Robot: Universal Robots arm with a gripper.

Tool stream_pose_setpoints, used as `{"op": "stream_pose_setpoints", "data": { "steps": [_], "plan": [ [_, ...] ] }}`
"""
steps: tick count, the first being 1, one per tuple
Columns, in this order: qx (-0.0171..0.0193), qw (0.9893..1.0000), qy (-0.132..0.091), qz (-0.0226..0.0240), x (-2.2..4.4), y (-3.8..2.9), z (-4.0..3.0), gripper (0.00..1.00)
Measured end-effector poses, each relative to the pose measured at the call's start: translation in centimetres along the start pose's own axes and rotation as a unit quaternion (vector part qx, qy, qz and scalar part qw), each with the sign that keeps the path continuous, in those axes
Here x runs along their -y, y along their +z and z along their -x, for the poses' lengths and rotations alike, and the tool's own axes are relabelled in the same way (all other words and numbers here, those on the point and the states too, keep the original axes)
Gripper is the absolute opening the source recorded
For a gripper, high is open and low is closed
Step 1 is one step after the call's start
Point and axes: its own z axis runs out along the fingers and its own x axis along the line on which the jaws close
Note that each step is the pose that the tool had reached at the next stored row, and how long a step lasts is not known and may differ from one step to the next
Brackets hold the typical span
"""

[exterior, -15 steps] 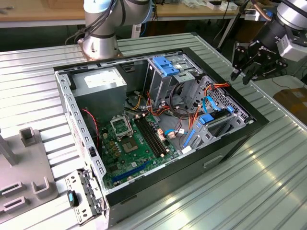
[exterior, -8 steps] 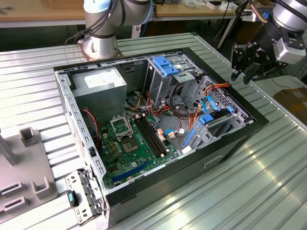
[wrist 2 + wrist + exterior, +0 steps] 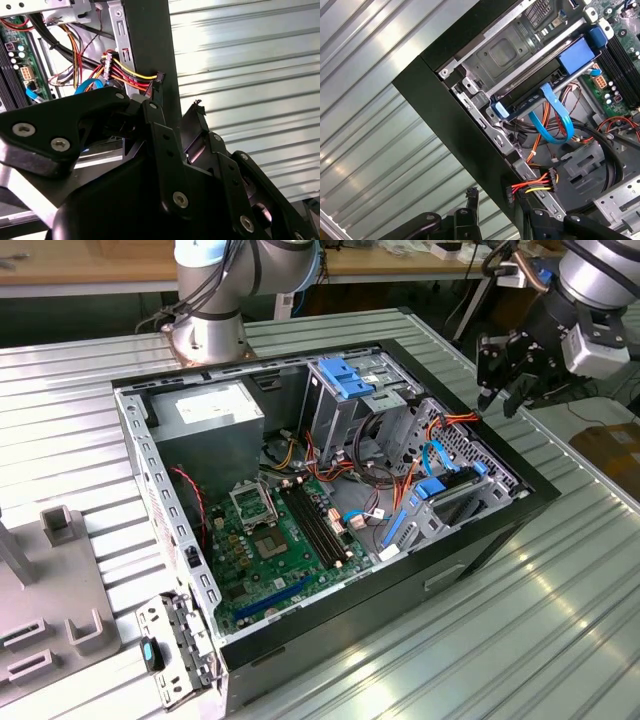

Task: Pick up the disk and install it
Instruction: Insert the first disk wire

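The gripper (image 3: 502, 398) hangs in the air off the far corner of the computer case (image 3: 470, 550) on the exterior view's right. Its black fingers (image 3: 50, 132) are spread apart and hold nothing. Below it lies the ribbed metal tabletop (image 3: 560, 620), bare along that side, with open room between the case's black rim and the tabletop's edge. In both wrist views the black case wall (image 3: 450, 125) runs just under the fingers, and a bundle of red, yellow and orange wires (image 3: 532, 186) ends in a plug right at that wall. The disk (image 3: 455, 492) sits inside the case, in the drive bay on the exterior view's right, dark and slightly tilted, with blue tabs at its ends. It is well apart from the gripper. A flat blue cable (image 3: 547, 117) loops just beside it, and more wires crowd the space between the bay and the green motherboard (image 3: 275, 540). Farther in, a paler blue bracket (image 3: 345, 380) stands on the upright metal cage, and a grey metal box (image 3: 205, 415) with a white label fills the far corner on the exterior view's left. The arm's base (image 3: 205, 330) stands on the tabletop beyond the case. A grey fixture (image 3: 50, 585) rests on the near side at the exterior view's left, and wooden benches (image 3: 80, 260) line the room behind.
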Motion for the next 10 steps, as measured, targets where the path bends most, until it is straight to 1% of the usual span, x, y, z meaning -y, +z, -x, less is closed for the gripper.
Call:
{"op": "stream_pose_setpoints", "data": {
  "steps": [1,2,4,5,7,8,9,10],
  "plan": [
    [-0.001,1.0,-0.005,-0.0016,-0.01,0.07,0.0,0.42],
    [-0.0009,1.0,-0.009,-0.0024,-0.02,0.13,0.0,0.42],
    [0.0,0.9998,-0.021,-0.0043,-0.09,0.27,0.07,0.42],
    [0.0007,0.9995,-0.03,-0.006,-0.15,0.44,0.1,0.42],
    [0.0012,0.9993,-0.037,-0.007,-0.2,0.56,0.14,0.42],
    [0.0016,0.999,-0.043,-0.0081,-0.24,0.68,0.16,0.42],
    [0.0025,0.9985,-0.054,-0.0096,-0.27,0.81,0.17,0.42],
    [0.0033,0.9982,-0.059,-0.0096,-0.29,0.83,0.2,0.42]
  ]
}}
